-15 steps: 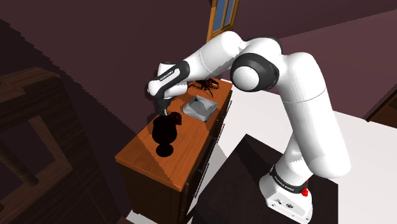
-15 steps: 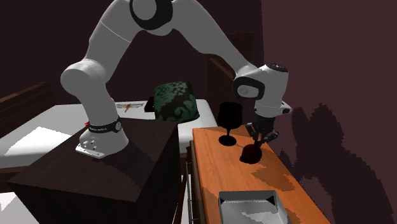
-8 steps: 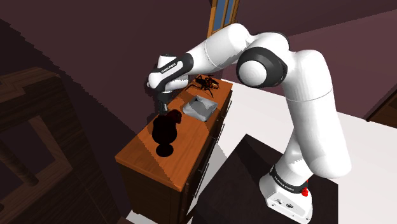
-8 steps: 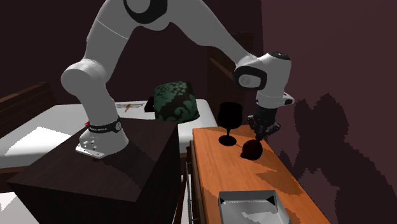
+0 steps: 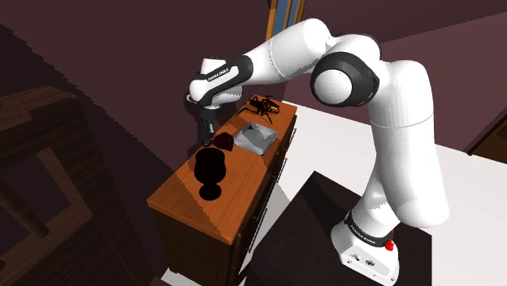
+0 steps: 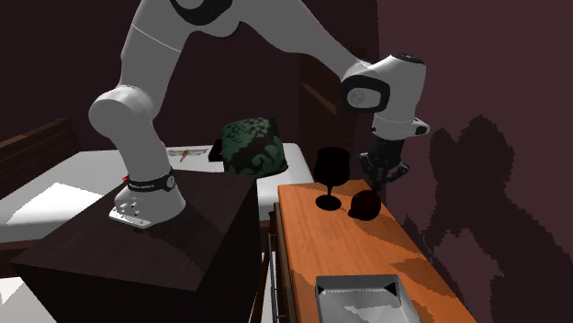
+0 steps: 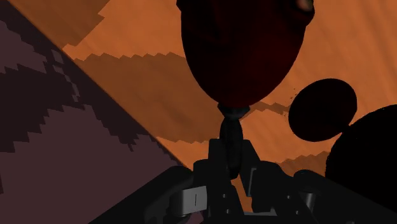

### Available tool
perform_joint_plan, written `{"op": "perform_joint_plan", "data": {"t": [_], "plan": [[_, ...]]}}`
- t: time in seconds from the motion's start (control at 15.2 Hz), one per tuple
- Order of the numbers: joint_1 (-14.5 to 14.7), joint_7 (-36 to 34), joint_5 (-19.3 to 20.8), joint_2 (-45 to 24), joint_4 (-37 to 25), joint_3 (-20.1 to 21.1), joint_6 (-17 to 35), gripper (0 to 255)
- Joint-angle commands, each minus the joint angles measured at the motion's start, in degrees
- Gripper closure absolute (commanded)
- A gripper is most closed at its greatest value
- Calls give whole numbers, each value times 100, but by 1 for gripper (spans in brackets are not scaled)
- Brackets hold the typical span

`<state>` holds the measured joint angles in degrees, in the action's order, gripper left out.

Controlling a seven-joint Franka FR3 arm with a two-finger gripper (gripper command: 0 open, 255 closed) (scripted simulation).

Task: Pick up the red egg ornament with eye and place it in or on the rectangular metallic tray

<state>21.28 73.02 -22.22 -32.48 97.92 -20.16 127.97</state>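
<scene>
The dark red egg ornament (image 6: 365,204) hangs just above the wooden cabinet top (image 6: 317,248), beside a black goblet (image 6: 331,174). My gripper (image 6: 381,183) points down over it and is shut on the thin stem at the egg's top. In the wrist view that stem is clasped between the black fingers (image 7: 219,159) and the egg (image 7: 245,51) bulges beyond them. From the shoulder view the egg (image 5: 221,141) is under the gripper (image 5: 207,138), between the goblet (image 5: 210,171) and the grey metallic tray (image 5: 256,140). The tray (image 6: 360,295) lies at the cabinet's near end in the second exterior view.
A dark spider-like figure (image 5: 262,104) sits on the cabinet beyond the tray. The goblet (image 7: 366,165) stands close to the hanging egg. A wall runs along the cabinet's far side. A green patterned cushion (image 6: 255,147) lies behind the stand (image 6: 156,243).
The gripper has risen with the egg ornament in it, and the egg has come up off the cabinet top, shifting slightly away from the goblet.
</scene>
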Motion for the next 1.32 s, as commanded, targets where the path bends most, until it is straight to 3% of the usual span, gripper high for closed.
{"op": "perform_joint_plan", "data": {"t": [0.0,0.66,1.25], "plan": [[8,-13,24,55,5,-17,-48,255],[-883,1164,-40,210,172,-284,-228,255],[-1808,2174,-134,-35,-290,-479,-631,255]]}}
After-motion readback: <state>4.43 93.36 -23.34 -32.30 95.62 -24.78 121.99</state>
